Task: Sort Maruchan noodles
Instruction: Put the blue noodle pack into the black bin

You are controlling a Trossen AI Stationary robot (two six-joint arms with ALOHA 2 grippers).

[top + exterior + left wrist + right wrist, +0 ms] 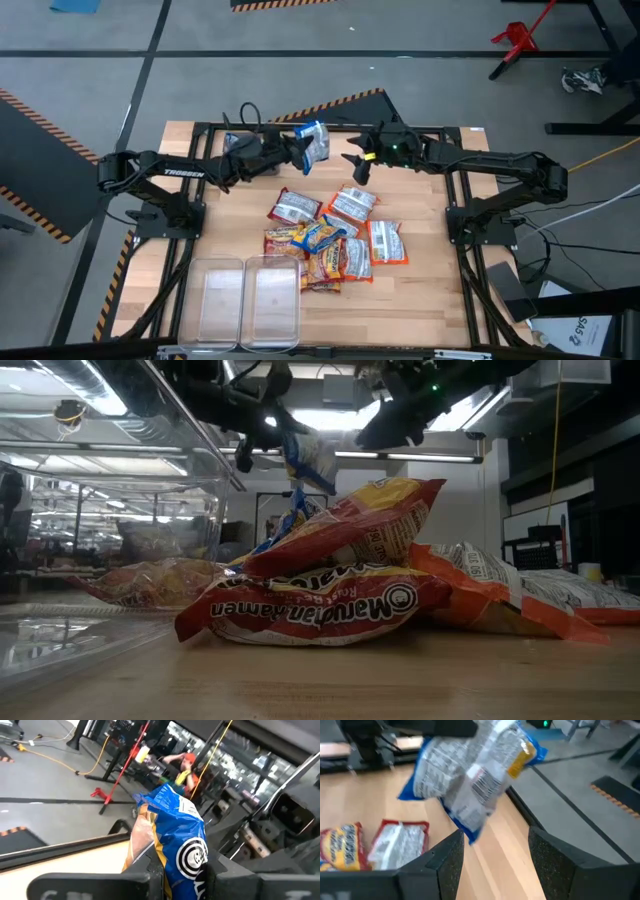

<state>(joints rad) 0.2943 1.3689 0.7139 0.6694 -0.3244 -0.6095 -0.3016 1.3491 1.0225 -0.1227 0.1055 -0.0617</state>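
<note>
My left gripper (298,152) held a blue packet (314,142) aloft over the table's far edge, fingers clamped on it. Beside it on the right, my right gripper (357,167) hovered, fingers apart, above the heaped noodles (330,235) mid-table (420,290).

The heap of crinkly red, orange and blue ramen packets (330,238) fills the middle of the wooden bench (420,295). Bare wood lies on the heap's right. Two clear plastic rectangular bins (250,300) block the near-left side. Above the heap's far side, both dark arms and a held blue packet (313,143) crowd the air.
</note>
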